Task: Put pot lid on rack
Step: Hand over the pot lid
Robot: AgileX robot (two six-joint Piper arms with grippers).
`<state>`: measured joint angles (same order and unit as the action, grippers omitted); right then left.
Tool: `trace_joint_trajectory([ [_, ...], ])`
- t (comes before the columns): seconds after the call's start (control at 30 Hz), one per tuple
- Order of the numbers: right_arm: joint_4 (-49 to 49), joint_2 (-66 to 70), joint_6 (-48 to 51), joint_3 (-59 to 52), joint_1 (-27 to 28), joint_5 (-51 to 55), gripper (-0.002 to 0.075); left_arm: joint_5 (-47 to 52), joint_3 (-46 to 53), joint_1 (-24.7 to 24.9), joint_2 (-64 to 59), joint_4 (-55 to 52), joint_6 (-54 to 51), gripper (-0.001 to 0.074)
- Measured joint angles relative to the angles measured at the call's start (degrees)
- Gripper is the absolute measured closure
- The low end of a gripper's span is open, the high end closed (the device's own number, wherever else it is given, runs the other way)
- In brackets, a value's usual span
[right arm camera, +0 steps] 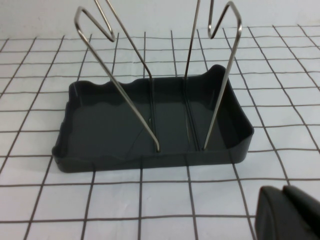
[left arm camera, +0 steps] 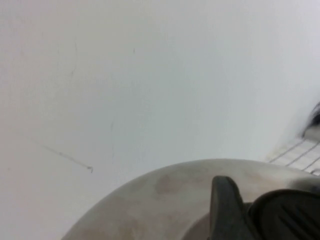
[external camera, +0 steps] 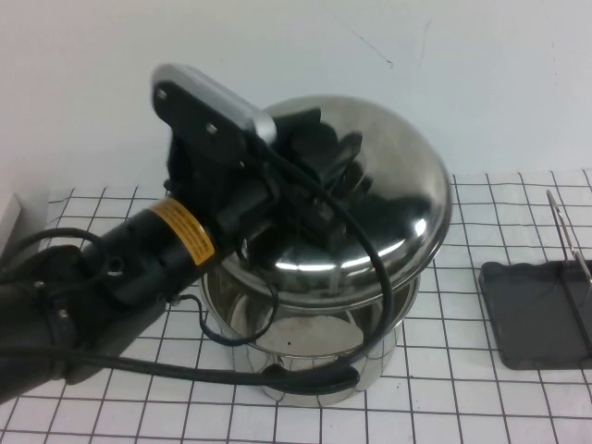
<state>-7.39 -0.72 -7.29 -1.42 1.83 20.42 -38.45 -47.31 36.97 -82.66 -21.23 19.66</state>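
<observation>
Lid lifted above the pot
Left hand (external camera: 324,162) grasps pot lid (external camera: 388,185) by its knob; right hand (right arm camera: 290,212), grip unclear, near rack (right arm camera: 150,125).

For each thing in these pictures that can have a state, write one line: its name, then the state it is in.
pot lid: lifted, tilted above the pot, held by its knob.
pot: upright, partly covered.
rack: on the table, holding nothing, wire rods upright.
left pincer: over the pot, shut on the pot lid.
right pincer: near the rack, fingers together, holding nothing.
</observation>
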Motion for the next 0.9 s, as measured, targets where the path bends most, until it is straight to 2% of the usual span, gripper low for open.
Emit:
trace_joint_trajectory([
  [0.3, 0.0, 0.0, 0.0, 0.0, 0.0, 0.0, 0.0729, -7.3, -0.1, 0.0, 1.9, -0.2, 34.0, 0.0417],
  [0.43, 0.0, 0.0, 0.0, 0.0, 0.0, 0.0, 0.0729, -12.1, -0.1, 0.0, -1.4, 0.1, 39.6, 0.0417],
  [0.57, 0.0, 0.0, 0.0, 0.0, 0.0, 0.0, 0.0729, -22.7, -0.1, 0.0, -6.0, 0.8, 41.8, 0.0417],
  [0.67, -0.7, 0.0, 0.1, 0.0, 0.0, 0.0, 0.0729, -25.2, -0.5, 0.0, -8.9, 1.2, 45.9, 0.0417],
  [0.77, -6.9, 0.0, 2.1, 0.0, 0.0, 0.1, 0.0729, -25.2, -1.0, 0.0, -11.3, 1.2, 51.3, 0.0417],
  [0.9, -16.3, 0.0, 1.1, -0.1, 0.0, 0.1, 0.0729, -25.2, -1.0, 0.0, -12.0, 0.4, 52.6, 0.0417],
])
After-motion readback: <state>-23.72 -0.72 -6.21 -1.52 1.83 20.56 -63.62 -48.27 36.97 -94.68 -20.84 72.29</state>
